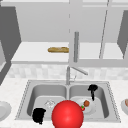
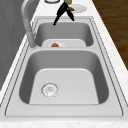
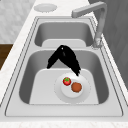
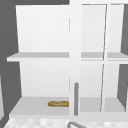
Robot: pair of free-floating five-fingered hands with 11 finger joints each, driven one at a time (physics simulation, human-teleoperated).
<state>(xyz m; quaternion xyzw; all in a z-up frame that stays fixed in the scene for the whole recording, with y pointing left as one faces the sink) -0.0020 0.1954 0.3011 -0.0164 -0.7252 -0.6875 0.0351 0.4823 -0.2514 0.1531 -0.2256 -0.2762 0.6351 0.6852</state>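
Note:
My right hand hangs over the right basin, open, with straight fingers pointing down. Its fingertips end just above the back edge of a white plate on that basin's floor. The plate carries a red strawberry-like piece and a brown round piece. In the left side view this hand shows above the far basin. In the front view my left hand shows over the front rim of the left basin. A large red ball sits beside it, in front of the sink's divider.
The faucet rises behind the divider between the basins. The left basin has a drain. A bread loaf lies on the cabinet's lower shelf beside a door handle. White plates stand on the left counter and the right counter.

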